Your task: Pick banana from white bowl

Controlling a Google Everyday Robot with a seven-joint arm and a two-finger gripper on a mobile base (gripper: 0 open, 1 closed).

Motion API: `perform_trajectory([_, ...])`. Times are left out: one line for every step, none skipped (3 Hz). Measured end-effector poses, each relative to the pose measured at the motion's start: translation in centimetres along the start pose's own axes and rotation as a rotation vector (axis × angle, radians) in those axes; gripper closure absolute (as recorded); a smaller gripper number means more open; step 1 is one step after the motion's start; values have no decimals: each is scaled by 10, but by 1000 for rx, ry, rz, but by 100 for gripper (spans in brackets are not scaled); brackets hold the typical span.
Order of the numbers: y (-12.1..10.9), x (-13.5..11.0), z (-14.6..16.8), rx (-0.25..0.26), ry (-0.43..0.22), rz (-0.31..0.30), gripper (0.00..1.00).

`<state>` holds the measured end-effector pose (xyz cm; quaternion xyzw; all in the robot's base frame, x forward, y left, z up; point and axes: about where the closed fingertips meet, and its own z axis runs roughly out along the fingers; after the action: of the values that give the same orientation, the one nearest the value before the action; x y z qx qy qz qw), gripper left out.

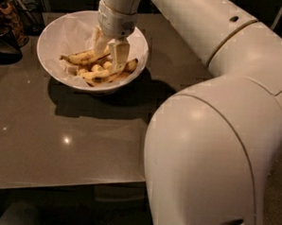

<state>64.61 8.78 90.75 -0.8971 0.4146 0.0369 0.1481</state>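
The white bowl (55,32) stands at the back left of the dark table, lined with crinkled white paper. It holds several bananas. The banana (81,58), dull yellow with dark blotches, lies along the left of the pile and points toward the gripper. Shorter, paler bananas (96,74) lie in front of it. My gripper (109,52) reaches down into the bowl from above. Its fingers (119,55) are apart and stand on the pile, at the right end of the banana. The banana's right end is hidden behind the fingers.
The bowl sits on a dark grey table (82,144) whose front edge runs across the lower left. Dark objects (8,27) stand at the far left by the bowl. My large white arm (211,137) fills the right half of the view.
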Motion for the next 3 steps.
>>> perform_trajectory([-1, -3, 1, -5, -4, -6, 45])
perform_trajectory([1, -8, 0, -9, -1, -21, 43])
perform_trajectory([2, -11, -14, 1, -1, -36, 37])
